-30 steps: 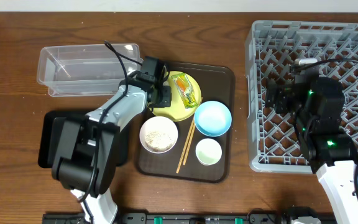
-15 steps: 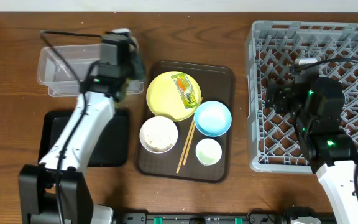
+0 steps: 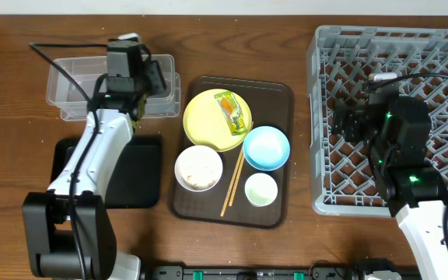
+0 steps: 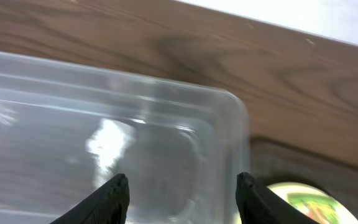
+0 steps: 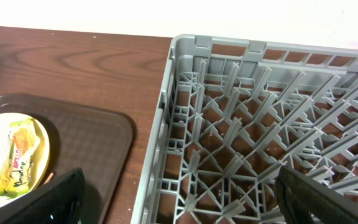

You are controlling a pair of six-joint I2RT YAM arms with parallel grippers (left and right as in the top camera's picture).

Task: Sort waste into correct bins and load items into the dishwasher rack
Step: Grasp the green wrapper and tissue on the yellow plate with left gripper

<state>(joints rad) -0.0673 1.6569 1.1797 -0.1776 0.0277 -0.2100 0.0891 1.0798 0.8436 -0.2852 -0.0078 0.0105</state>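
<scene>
My left gripper hangs open over the right end of the clear bin, with nothing between its fingers. In the left wrist view a blurred white paper scrap shows inside the clear bin, just ahead of the left gripper. The snack wrapper lies on the yellow plate. Beside it are the blue bowl, the white bowl of rice, the white cup and the chopsticks. My right gripper stands open above the left part of the grey rack.
The dishes sit on a dark brown serving tray in the middle. The black bin lies at the front left, partly under the left arm. The rack's wall stands close to the serving tray's right edge.
The left arm swung from the yellow plate's left edge to above the clear bin, and its gripper went from shut to open. The right arm has not moved.
</scene>
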